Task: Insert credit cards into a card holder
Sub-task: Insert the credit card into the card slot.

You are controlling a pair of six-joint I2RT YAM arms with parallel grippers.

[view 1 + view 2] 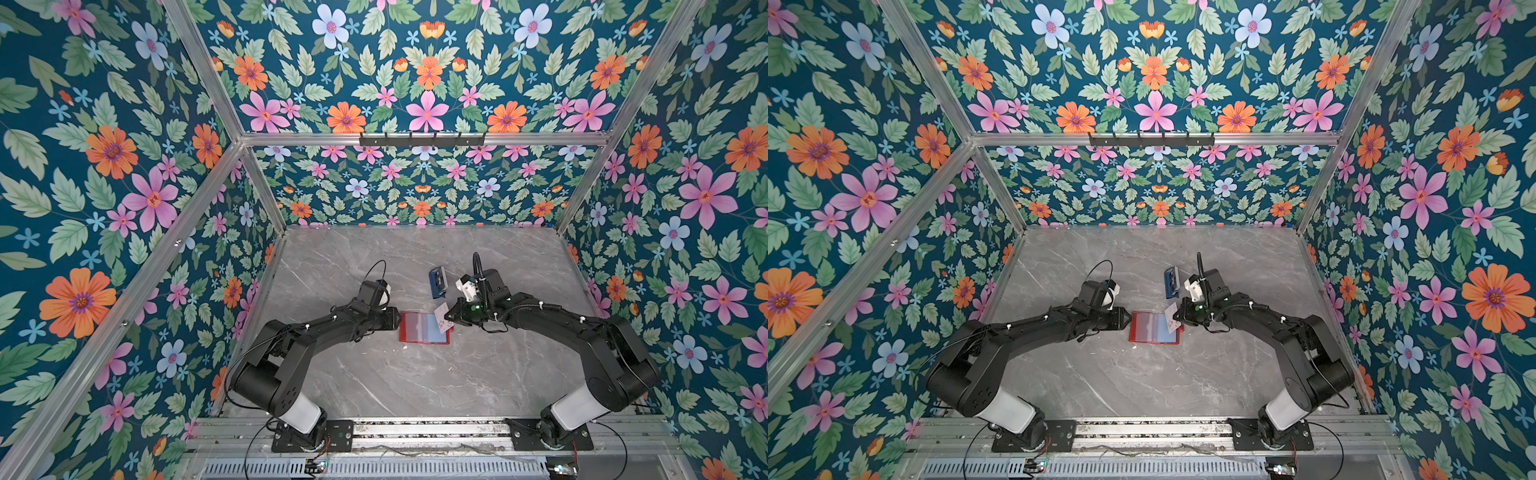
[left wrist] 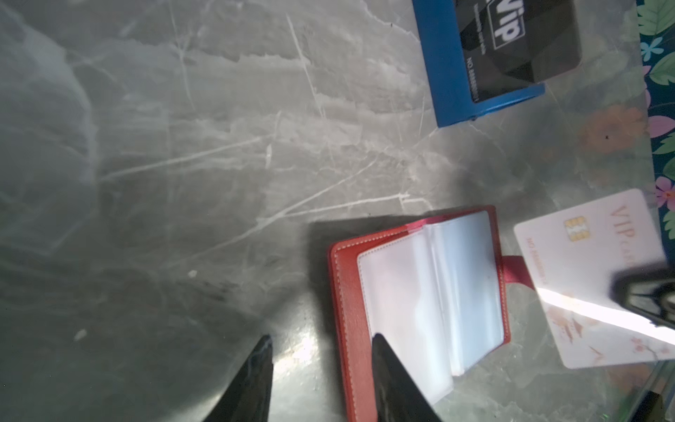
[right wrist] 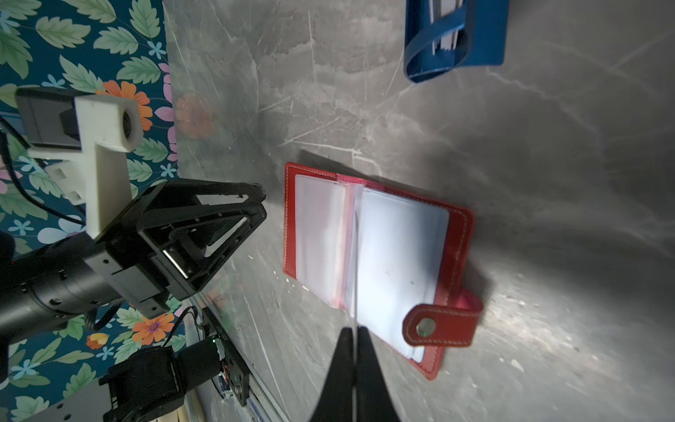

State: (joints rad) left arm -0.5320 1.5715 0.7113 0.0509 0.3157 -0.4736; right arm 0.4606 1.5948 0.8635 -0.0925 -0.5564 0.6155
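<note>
Card holder: the red card holder [image 1: 424, 329] [image 1: 1154, 328] lies open and flat on the grey surface [image 1: 374, 374], between the two arms.
Sleeves: the clear sleeves [image 2: 420, 292] inside it lift up a little in the middle, like pages in a small book.
Snap tab: the red snap tab [image 3: 442, 325] is on the side near the right arm. It bends over the edge of the sleeves.
Credit card: one pale credit card [image 2: 591, 277] [image 1: 441, 316] has a gold chip and pink "VIP" letters. It is up off the surface and tilted, at the tab side of the card holder. I cannot tell if it touches the sleeves.
Right end effector: the right end effector [image 3: 354, 350] [image 1: 449, 320] is pinched tight on one edge of the credit card. From its own camera the card looks like a thin line.
Left end effector: the left end effector [image 2: 323, 339] [image 1: 1125, 318] is partly spread and holds nothing. It sits low at the other side of the card holder. One finger [image 2: 387, 365] is over the red cover's edge and the other finger is over bare surface. I cannot tell if it presses on the cover.
Blue rack: a small blue rack [image 1: 437, 282] [image 2: 449, 65] stands farther back, apart from the card holder. A black card [image 2: 518, 44] marked "Vip" stands in it, and thin white card edges [image 3: 445, 22] show too.
Walls: the walls [image 1: 104, 166] around the surface are covered in flowers and leaves.
</note>
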